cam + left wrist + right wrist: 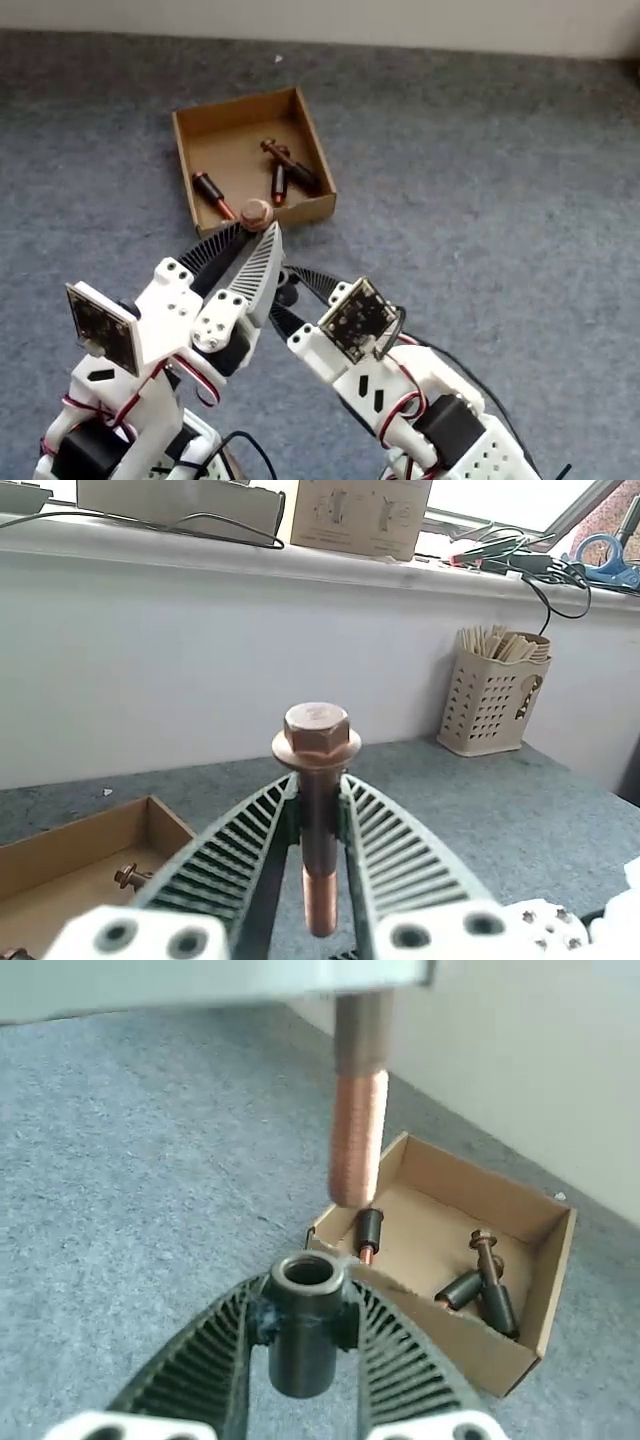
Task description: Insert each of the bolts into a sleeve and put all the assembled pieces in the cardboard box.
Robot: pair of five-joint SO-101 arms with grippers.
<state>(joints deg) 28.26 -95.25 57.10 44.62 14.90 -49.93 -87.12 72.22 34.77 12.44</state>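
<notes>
My left gripper (pixel 318 810) is shut on a copper bolt (pixel 318 800), held upright with its hex head up. In the high view the bolt head (pixel 257 213) sits just in front of the cardboard box (pixel 200 120). My right gripper (pixel 303 1315) is shut on a black sleeve (pixel 303 1325), its open bore facing up. The bolt's threaded end (pixel 358 1140) hangs a short way above the sleeve, slightly off to one side. Inside the box (pixel 545 1260) lie several assembled bolt-and-sleeve pieces (pixel 283 170). In the high view my right gripper (pixel 287 292) is below the left one.
Grey carpet-like cloth (pixel 480 200) covers the table. A white wall runs along the far edge. A perforated beige holder (pixel 490 700) full of sticks stands at the table's back corner.
</notes>
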